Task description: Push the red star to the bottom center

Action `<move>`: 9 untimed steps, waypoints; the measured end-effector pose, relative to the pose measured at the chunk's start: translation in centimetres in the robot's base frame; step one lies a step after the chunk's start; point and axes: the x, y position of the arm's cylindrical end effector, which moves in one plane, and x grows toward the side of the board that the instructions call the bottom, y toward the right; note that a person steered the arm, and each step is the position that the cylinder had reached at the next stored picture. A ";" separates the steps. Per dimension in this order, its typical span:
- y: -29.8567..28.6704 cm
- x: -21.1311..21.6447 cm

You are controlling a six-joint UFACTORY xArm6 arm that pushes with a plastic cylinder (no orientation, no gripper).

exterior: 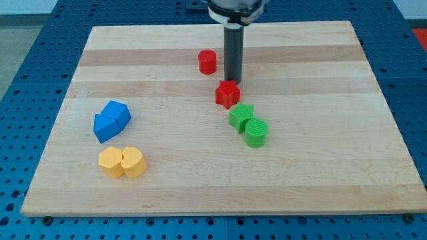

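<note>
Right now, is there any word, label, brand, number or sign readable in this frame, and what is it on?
None: no text can be read anywhere.
The wooden board, the red star, the other blocks and the dark rod ending in my tip, just above the red star, show plain surfaces.

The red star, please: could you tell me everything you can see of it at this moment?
The red star is a small, chunky block of matte, plastic-looking material, lying flat on the wooden board, a little towards the view's top of centre. My tip stands right at its top edge, apparently touching it. The green star lies just towards the view's bottom right, very close, with contact hard to judge. The red cylinder sits apart towards the view's top left.
</note>
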 end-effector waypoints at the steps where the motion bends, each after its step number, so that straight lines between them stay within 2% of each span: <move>1: 0.1 1.2; 3: -0.6 4.7; 5: -5.9 8.8; 6: -6.5 10.0; 8: -6.8 6.6; 9: -10.0 9.4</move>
